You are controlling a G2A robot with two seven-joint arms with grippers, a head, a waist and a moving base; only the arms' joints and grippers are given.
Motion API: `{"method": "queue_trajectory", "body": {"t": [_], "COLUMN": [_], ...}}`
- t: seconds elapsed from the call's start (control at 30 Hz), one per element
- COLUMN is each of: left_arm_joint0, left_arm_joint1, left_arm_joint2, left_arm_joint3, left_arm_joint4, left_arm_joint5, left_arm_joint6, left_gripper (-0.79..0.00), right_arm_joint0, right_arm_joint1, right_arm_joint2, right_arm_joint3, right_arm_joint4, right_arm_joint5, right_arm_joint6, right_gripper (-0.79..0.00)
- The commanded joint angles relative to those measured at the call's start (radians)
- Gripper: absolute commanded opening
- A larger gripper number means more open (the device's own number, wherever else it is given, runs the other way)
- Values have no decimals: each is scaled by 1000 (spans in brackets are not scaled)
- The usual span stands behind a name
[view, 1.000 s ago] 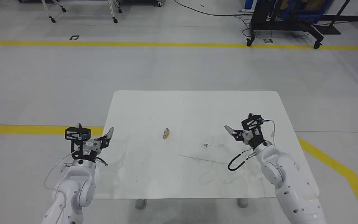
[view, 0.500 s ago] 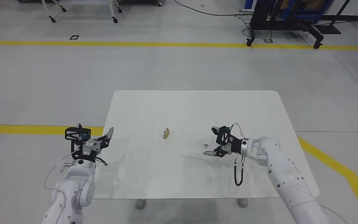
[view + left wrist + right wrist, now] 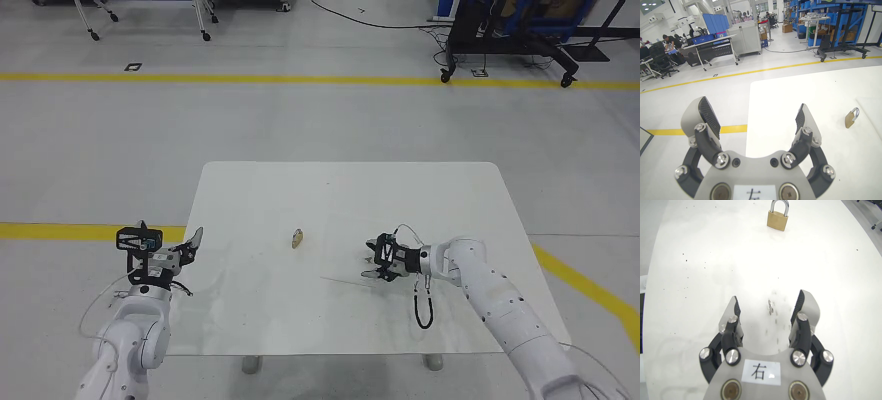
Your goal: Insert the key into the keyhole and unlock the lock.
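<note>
- Right gripper (image 3: 768, 297): spread wide, clamped on nothing, held low over the white table (image 3: 696, 256) and aimed at the brass padlock (image 3: 777, 222).
- Between its ribbed fingers (image 3: 799, 302): a small silver key (image 3: 770, 309) resting on the tabletop, touching neither pad, on the side of the gripper's mouth nearer the padlock.
- Around the key: short grey scuff marks on the table surface, with a scatter of dark specks farther out toward the padlock's side.
- Straight ahead of the key and well apart from it: the padlock, standing on the table with its silver shackle closed, shackle end up and a broad face of the brass body turned toward the right gripper; keyhole itself too small to make out.
- From above: padlock (image 3: 298, 238) near the middle of the table (image 3: 350, 190), right gripper (image 3: 372, 260) to the padlock's right and slightly nearer the robot.
- Trailing from the right arm, farther from the padlock than the gripper: a looping black cable (image 3: 420, 300).
- Left gripper (image 3: 753, 103): fingers parted wide, holding nothing, well apart from the padlock (image 3: 850, 120) on its left, sitting at the table's edge with one finger over the floor and the other over the tabletop.
- Beyond the padlock, past the table: grey floor crossed by a yellow line (image 3: 100, 76).
</note>
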Motion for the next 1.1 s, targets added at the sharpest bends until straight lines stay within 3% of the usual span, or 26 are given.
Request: {"method": "queue_trajectory", "body": {"t": [0.0,0.1,0.17,1.07], "left_arm_joint0": [0,0,0,0], "left_arm_joint1": [0,0,0,0], "left_arm_joint2": [0,0,0,0], "left_arm_joint3": [0,0,0,0], "left_arm_joint4": [0,0,0,0], "left_arm_joint5": [0,0,0,0], "left_arm_joint6": [0,0,0,0], "left_gripper": [0,0,0,0], "right_arm_joint0": [4,15,22,17], "right_arm_joint1": [-1,-4,-4,12], "right_arm_joint2": [-9,-22,-27,-41], "right_arm_joint3": [6,18,26,-13], "right_arm_joint4": [-4,1,4,-30], "right_arm_joint5": [7,13,13,37], "right_arm_joint6": [7,19,18,4], "right_gripper": [-533,-585,-785,-785]}}
